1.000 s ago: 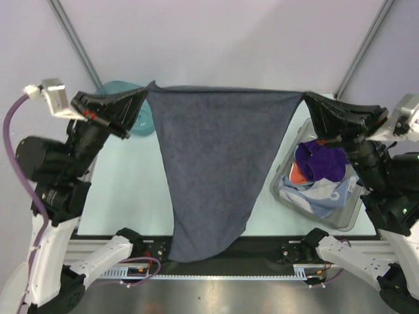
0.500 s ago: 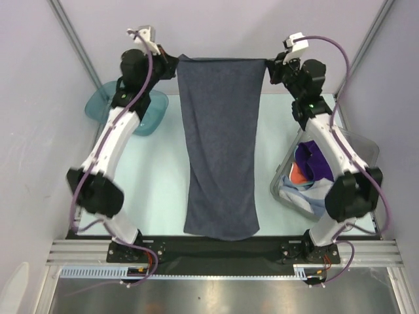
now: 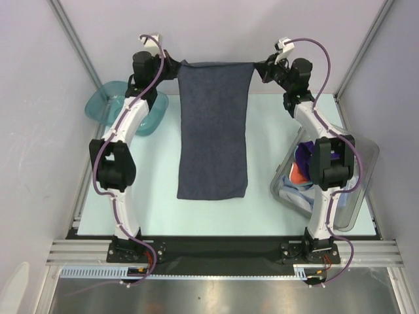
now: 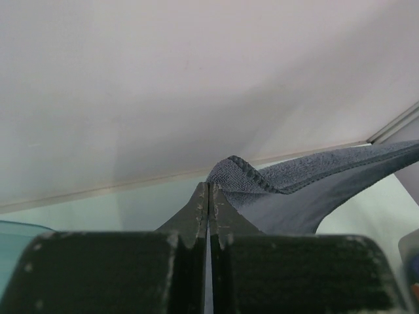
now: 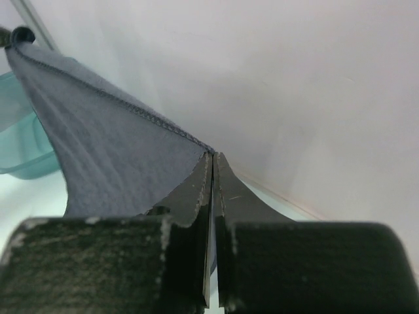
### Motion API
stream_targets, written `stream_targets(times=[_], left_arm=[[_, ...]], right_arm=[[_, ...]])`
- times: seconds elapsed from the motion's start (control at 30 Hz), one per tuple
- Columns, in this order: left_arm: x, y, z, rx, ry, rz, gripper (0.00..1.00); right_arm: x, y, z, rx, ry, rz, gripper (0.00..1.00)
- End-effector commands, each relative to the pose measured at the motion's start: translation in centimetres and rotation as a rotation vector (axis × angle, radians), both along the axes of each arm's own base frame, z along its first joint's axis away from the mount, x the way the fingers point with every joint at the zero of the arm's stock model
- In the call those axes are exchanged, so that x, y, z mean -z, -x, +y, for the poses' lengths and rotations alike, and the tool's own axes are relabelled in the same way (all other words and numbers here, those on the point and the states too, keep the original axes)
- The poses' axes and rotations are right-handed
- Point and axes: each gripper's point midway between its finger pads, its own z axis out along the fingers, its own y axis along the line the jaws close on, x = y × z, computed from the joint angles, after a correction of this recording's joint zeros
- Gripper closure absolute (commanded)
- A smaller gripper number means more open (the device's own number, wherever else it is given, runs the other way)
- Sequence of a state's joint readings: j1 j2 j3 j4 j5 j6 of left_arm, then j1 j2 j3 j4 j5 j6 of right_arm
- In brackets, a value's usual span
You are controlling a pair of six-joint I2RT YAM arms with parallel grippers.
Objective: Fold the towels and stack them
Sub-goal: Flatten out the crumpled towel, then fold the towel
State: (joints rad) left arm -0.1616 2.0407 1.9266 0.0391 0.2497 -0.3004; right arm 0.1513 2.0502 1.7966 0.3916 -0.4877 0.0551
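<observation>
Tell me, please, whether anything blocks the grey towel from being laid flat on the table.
Nothing visible does. The grey towel, held by left gripper and right gripper, drapes onto the table; teal tray and clear bin sit apart beside it.

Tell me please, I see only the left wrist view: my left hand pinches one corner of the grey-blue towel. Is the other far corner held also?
Observer: Yes. The right hand is shut on the other far corner of the grey-blue towel. The far edge runs straight from it to the left hand.
Operator: Where is the near edge?
Observer: It seems to lie flat on the table, around the middle. There is no fold yet.
Operator: Are more towels waiting?
Observer: Yes. A purple towel and others lie bunched in the clear bin on the right side.
</observation>
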Motion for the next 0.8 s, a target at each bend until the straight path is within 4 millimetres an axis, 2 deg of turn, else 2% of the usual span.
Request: stream_targets(times=[0.0,0.17,0.2,0.3,0.37,0.4,0.43,0.5,0.57,0.67,0.7,0.73,0.77], left_arm=[[-4.2,0.4,-0.1,0.037,-0.02,-0.155,1.0],[-3.5,0.5,0.9,-0.009,-0.051,-0.144,1.0],[-3.3,0.5,1.4,-0.034,-0.058,-0.142,1.0],[-3.0,-0.2,2.1,-0.054,-0.053,-0.15,1.0],[-3.0,-0.8,2.8,-0.081,-0.051,-0.159,1.0],[-3.2,-1.2,3.2,-0.093,-0.054,-0.168,1.0],[-2.6,-1.7,3.5,-0.108,-0.061,-0.16,1.0],[-2.7,-2.2,4.0,-0.116,-0.054,-0.165,1.0],[-2.5,-2.2,3.5,-0.081,-0.047,-0.17,1.0],[-2.4,-1.2,2.7,-0.03,-0.036,-0.159,1.0],[-0.4,-0.7,2.5,-0.022,-0.028,-0.115,1.0],[0.1,-0.2,2.4,-0.019,-0.023,-0.105,1.0],[-1.2,0.8,2.4,-0.016,-0.015,-0.135,1.0]], right_arm=[[-3.6,0.7,0.9,-0.079,-0.017,-0.115,1.0],[-1.4,1.4,1.8,-0.106,0.043,-0.052,1.0],[-0.4,1.4,1.9,-0.098,0.05,-0.032,1.0],[0.0,0.2,1.3,-0.051,0.035,-0.038,1.0],[-0.9,-0.7,0.9,-0.028,0.002,-0.079,1.0],[-0.6,-1.3,1.0,-0.017,-0.039,-0.062,1.0],[-2.1,-1.4,1.0,-0.014,-0.069,-0.118,1.0],[-3.1,-1.6,1.2,-0.008,-0.144,-0.137,1.0],[-3.7,-2.1,1.6,-0.021,-0.18,-0.176,1.0],[-1.3,-2.4,2.7,-0.066,-0.156,-0.151,1.0],[-0.5,-2.1,2.8,-0.083,-0.143,-0.131,1.0],[0.2,-1.7,2.8,-0.096,-0.13,-0.086,1.0],[1.8,-1.3,2.8,-0.107,-0.119,-0.036,1.0]])
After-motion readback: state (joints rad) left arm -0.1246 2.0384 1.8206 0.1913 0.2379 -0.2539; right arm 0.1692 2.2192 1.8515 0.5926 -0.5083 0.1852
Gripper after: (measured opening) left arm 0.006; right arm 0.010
